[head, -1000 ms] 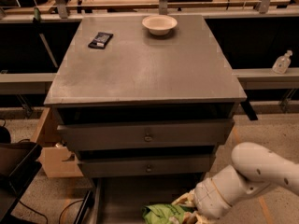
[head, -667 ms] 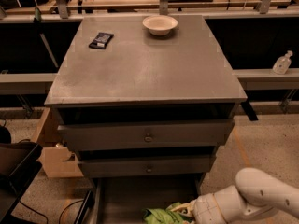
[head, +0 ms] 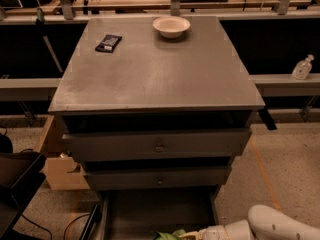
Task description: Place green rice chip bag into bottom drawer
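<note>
We see the bottom drawer (head: 150,210) pulled out at the foot of the grey cabinet, w/ its flat floor showing btwn the side rails. The green rice chip bag (head: 166,236) sits at the drawer's front, right of centre. Only its crinkled top edge shows, the rest is cut off by the lower edge of the view. Whether it rests on the drawer floor or hangs just above it, we can't tell.

The claw (head: 192,234) is low at the bottom edge, right beside the bag on its right and apparently touching it. The claw is shut, but we can't tell whether it has hold of the bag. The white arm (head: 280,225) comes in from the bottom-right corner, over the speckled floor.

Above the open drawer, the middle drawer (head: 200,176) and top drawer (head: 210,143) are both shut, each w/ a small knob at centre.

On the bench (head: 160,79) a small black packet (head: 108,42) lies flat near the back-left, and a pale bowl (head: 171,26) stands upright at the back, centre-right, well apart from the packet.

A cardboard box (head: 59,171) stands on the floor, left of the cabinet. A clear bottle (head: 302,68) stands on the ledge at far right.
</note>
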Robot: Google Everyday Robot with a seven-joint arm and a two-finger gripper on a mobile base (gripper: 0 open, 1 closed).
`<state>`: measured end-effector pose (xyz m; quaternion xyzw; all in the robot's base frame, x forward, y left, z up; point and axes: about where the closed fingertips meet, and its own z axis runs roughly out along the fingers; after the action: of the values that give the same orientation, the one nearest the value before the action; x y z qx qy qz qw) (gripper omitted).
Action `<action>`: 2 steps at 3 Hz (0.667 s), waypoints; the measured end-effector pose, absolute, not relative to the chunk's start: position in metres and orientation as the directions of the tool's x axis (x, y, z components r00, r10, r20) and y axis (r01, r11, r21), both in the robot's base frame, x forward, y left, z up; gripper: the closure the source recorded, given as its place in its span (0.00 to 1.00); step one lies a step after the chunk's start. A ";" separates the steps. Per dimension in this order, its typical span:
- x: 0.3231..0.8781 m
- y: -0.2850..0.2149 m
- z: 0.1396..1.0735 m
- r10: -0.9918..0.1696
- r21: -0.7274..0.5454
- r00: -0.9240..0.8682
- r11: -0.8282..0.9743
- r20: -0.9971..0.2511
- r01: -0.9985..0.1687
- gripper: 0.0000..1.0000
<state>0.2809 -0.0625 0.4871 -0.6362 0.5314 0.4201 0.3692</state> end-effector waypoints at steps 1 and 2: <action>0.281 -0.062 0.487 -0.366 -0.023 0.082 -0.163 -0.927 -0.986 1.00; 0.288 -0.053 0.484 -0.377 -0.014 0.076 -0.165 -0.923 -0.986 1.00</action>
<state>0.2880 -0.0533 0.4837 -0.6375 0.5345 0.4198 0.3629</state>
